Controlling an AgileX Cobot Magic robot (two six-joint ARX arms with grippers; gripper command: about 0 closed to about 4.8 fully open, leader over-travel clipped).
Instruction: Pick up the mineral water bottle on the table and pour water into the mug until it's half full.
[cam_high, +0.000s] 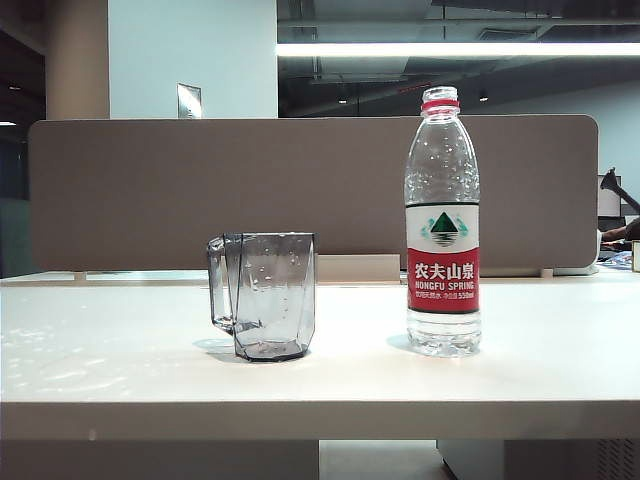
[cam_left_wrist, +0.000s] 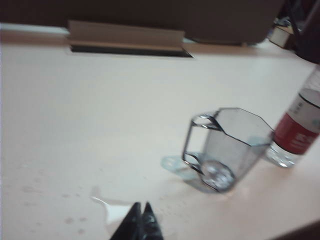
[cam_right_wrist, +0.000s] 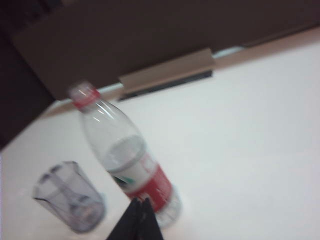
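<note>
The mineral water bottle (cam_high: 442, 225) stands upright on the white table (cam_high: 330, 380), right of centre, with no cap on its red neck ring. The smoky grey mug (cam_high: 265, 295) stands to its left, handle turned left. Neither gripper shows in the exterior view. In the left wrist view, my left gripper (cam_left_wrist: 141, 206) is shut and holds nothing, short of the mug (cam_left_wrist: 225, 150), with the bottle (cam_left_wrist: 299, 131) beyond it. In the right wrist view, my right gripper (cam_right_wrist: 140, 201) is shut and empty, just in front of the bottle (cam_right_wrist: 127, 162), the mug (cam_right_wrist: 70, 196) beside it.
A grey-brown partition panel (cam_high: 300, 190) stands upright along the table's far edge. A small puddle and droplets (cam_left_wrist: 112, 210) lie on the tabletop near my left gripper, and wet patches (cam_high: 60, 375) show at the front left. A cable slot (cam_left_wrist: 130, 47) sits at the back.
</note>
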